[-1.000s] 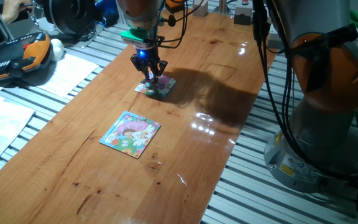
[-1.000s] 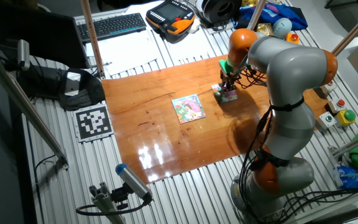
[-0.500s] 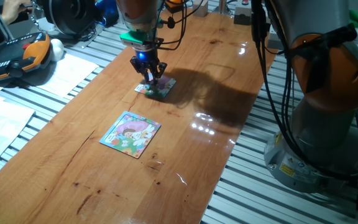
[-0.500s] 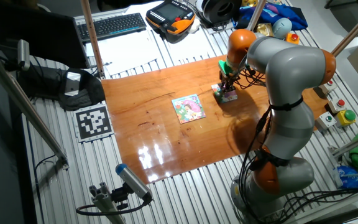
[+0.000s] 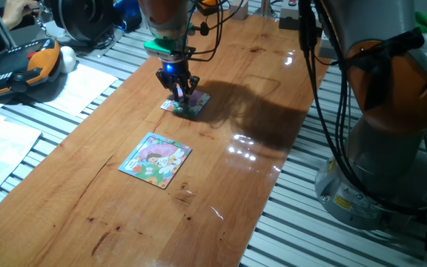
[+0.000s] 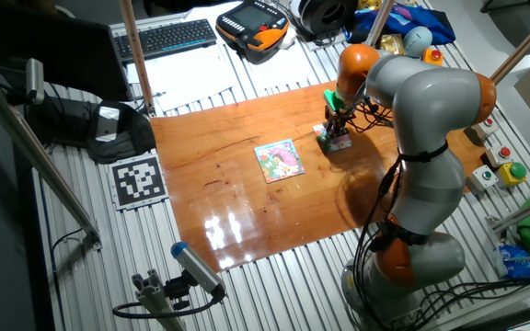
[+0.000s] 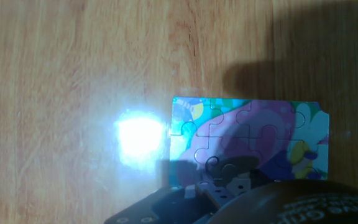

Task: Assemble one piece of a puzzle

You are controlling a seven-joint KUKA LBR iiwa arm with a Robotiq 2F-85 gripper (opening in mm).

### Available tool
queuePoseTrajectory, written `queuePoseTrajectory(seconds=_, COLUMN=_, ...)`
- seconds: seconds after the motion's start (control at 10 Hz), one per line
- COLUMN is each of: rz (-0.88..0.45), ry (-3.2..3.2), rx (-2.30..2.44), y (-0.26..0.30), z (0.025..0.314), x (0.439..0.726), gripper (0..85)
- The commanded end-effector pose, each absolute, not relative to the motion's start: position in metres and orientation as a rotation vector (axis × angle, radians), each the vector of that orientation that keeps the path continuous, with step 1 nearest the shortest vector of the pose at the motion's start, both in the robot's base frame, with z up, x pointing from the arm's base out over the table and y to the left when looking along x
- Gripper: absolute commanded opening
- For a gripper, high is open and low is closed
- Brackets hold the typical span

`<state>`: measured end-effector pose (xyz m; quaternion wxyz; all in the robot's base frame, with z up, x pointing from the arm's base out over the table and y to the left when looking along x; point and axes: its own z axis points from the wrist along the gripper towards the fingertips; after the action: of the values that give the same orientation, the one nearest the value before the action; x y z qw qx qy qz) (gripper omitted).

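Small square cartoon jigsaw (image 7: 253, 140): pink and purple centre, green and teal corners, yellow patches, dark piece seams. Larger square puzzle with light-blue border (image 5: 156, 159): pink and green cartoon picture. Glossy reddish-brown wooden tabletop (image 5: 110, 200), white glare spots. Black two-finger gripper (image 5: 180, 90), blue light, green band above. Grey-and-orange arm (image 6: 421, 110).

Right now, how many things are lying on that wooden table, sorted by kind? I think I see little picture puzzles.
Square picture puzzles: 2, the smaller puzzle under the gripper and the larger puzzle with a light-blue border nearer the front.
Loose pieces: 0 that I can make out; the gripper hides part of the smaller puzzle.
Total: 2
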<state>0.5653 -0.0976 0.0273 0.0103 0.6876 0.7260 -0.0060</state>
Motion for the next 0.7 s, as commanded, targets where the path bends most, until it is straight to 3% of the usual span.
queuePoseTrajectory(seconds=0.0, rz=-0.021, ry=2.265, rx=2.149, y=-0.0978, z=0.0272, x=0.5651, gripper=0.0)
queuePoseTrajectory(seconds=0.6, rz=-0.017, ry=2.239, rx=2.170, y=-0.0985, z=0.0266, x=0.5645, gripper=0.0)
